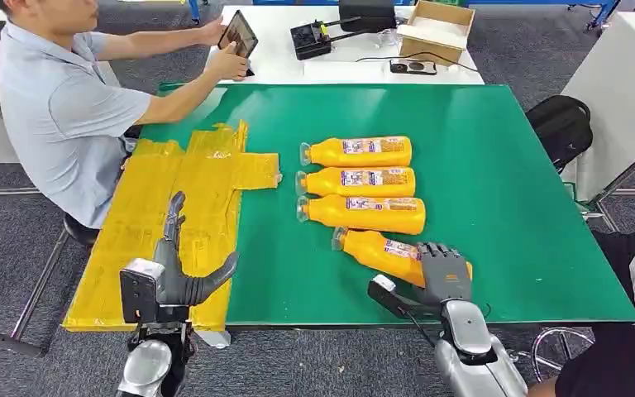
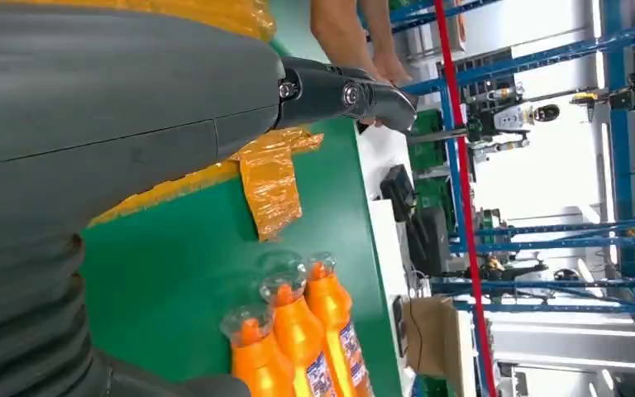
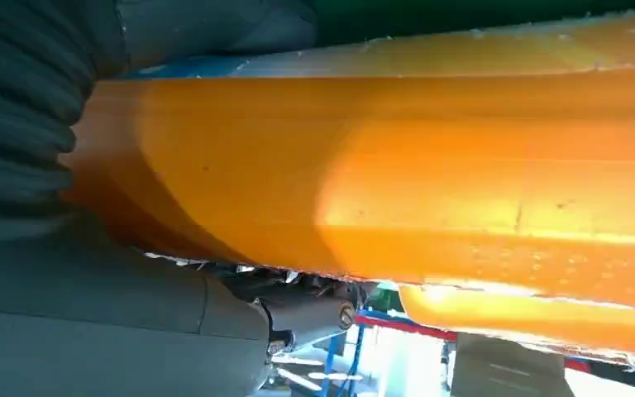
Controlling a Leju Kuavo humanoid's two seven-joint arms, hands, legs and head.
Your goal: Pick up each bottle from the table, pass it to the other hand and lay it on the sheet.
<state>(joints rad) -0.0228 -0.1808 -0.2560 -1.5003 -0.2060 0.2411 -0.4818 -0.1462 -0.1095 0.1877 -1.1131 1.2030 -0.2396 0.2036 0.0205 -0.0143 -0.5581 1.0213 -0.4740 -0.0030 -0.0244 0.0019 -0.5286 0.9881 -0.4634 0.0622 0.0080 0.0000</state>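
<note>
The nearest bottle, lying tilted on the green desk below three others, is clasped at its base by the right robot hand. The left robot hand is held spread and empty over the yellow sheet.

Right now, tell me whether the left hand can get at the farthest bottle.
Probably not easily: the left hand hovers open over the sheet, while the farthest bottle lies across the table behind three others. Nothing blocks the way; it looks a long stretch.
</note>
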